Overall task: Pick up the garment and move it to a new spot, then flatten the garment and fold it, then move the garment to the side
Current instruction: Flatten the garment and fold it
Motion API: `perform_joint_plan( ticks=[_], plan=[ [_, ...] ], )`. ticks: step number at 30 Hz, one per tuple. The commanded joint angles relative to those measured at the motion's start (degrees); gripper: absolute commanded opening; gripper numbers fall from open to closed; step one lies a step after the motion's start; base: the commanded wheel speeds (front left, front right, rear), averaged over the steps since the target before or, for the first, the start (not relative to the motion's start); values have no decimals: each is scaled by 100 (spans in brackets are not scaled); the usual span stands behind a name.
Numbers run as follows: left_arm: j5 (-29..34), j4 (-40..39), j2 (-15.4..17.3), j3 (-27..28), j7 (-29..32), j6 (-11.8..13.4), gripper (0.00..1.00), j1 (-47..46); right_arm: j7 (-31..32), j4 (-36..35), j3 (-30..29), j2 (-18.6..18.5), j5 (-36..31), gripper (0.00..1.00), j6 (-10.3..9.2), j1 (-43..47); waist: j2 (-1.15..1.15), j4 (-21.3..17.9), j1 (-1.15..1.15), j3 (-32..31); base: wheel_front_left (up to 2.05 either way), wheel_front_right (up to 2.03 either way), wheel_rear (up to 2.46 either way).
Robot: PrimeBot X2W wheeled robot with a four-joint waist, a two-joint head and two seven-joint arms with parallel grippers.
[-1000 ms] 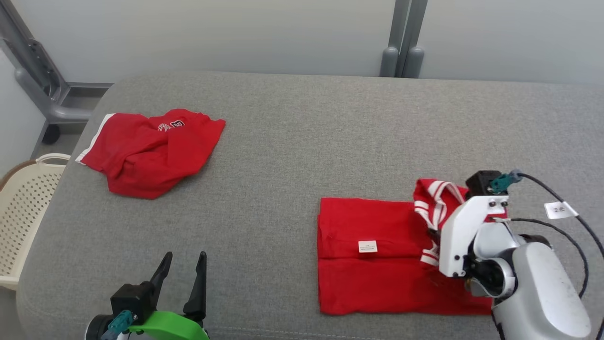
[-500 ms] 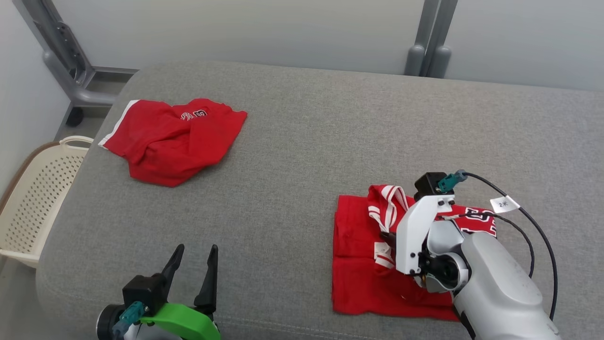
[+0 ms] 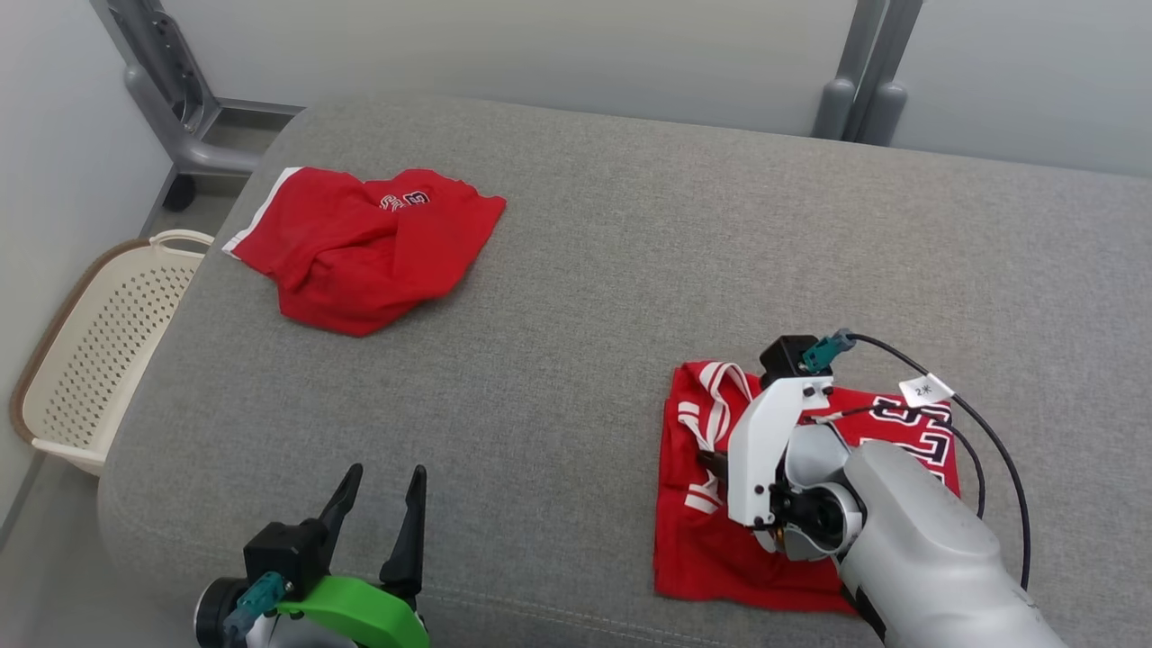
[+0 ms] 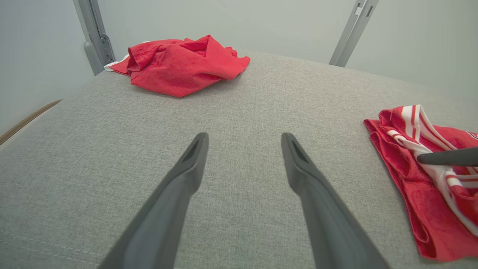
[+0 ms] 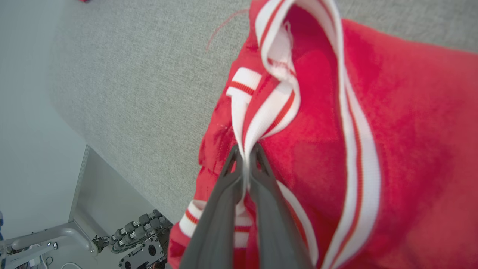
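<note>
A wide bench (image 3: 585, 270) padded in grey woven cloth, with rounded corners and a seam along the near edge. Two things lie on it, well apart. Toward the far left corner sits a crumpled red garment (image 3: 364, 247) with a white edge and lettering I can't quite read. Near the front right lies a folded red garment (image 3: 711, 558), its red-and-white striped trim (image 3: 711, 409) bunched on top.

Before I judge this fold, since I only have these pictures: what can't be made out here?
Head view: lettering on the folded garment, partly covered by the right arm.
Head view: print on the crumpled garment, creased and too small to read.
Left wrist view: rest of the folded garment, cut off by the right edge.
</note>
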Motion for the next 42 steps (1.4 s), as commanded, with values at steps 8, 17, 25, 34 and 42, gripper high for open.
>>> perform_joint_plan(
  ticks=[8, 17, 25, 34, 42],
  plan=[
    [-36, 29, -10, -8, -1, -20, 100, -79, -281, 382, 379, -1, 370, 0, 1, -233, 0, 84, 0, 2, 0, 0, 0],
    [-73, 45, 3, 35, -1, -20, 100, -27, -473, 244, 920, -4, 960, 100, 0, -440, 0, 17, 0, -54, 0, 0, 0],
    [-37, 6, 46, 152, -1, -20, 100, 114, -938, 306, 485, -8, 833, 100, 0, -858, 0, -253, 0, -243, 0, 0, 0],
    [14, -79, 36, 277, -2, 2, 100, 300, -764, 298, -715, -606, -133, 100, 0, -576, 0, -704, 0, -436, 0, 0, 0],
    [22, -113, -36, 314, -1, -1, 100, 335, -199, -597, -1982, -734, -904, 100, 0, 284, 0, -1113, 0, -448, 0, 0, 0]
  ],
)
